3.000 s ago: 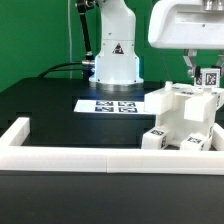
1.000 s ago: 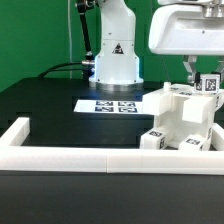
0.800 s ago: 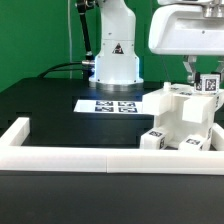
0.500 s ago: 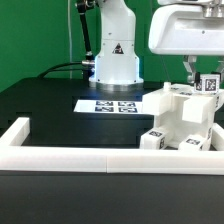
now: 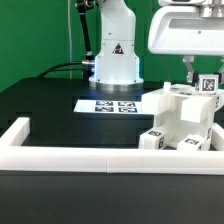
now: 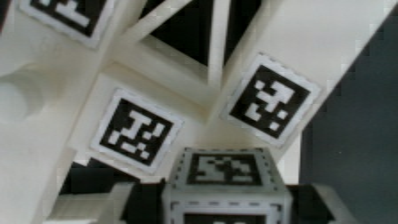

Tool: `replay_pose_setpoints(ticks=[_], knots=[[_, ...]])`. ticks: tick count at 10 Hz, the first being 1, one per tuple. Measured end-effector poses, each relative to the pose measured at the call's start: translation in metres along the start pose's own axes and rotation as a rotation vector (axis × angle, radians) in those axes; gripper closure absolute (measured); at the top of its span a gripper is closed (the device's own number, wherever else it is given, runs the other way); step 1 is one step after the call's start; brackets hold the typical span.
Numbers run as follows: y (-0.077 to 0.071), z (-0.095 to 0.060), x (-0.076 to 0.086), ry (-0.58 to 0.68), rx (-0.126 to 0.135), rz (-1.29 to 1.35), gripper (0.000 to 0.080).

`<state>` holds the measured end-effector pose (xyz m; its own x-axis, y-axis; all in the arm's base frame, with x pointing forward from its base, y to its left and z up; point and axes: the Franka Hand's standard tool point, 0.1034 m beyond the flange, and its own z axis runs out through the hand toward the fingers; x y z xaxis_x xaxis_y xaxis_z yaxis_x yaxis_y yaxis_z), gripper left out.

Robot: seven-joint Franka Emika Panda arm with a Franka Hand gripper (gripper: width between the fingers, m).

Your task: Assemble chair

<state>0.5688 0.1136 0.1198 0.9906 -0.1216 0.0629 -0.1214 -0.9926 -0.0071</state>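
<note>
Looking at the gripper (image 5: pixel 197 76) pinched about half shut on a white square bar (image 6: pixel 222 168) with a tag on its end. Got the rest of the chair (image 5: pixel 185 122), chunky, white and tagged, right underneath the jaws, plus two more tagged faces just past the held bar in the wrist view. No telling about actual contact between bar and body. Marker board (image 5: pixel 112 104) lying flat, well off to the side of the jaws, toward the exterior view's left. Long white border rail (image 5: pixel 70 155) lower down, well apart from them.
</note>
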Motion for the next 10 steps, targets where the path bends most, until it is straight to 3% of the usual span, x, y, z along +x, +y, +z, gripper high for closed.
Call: replay_pose_setpoints(ticks=[10], knots=[[-0.0044,0.0001,-0.0014,-0.006,0.010,0.647,0.0511]])
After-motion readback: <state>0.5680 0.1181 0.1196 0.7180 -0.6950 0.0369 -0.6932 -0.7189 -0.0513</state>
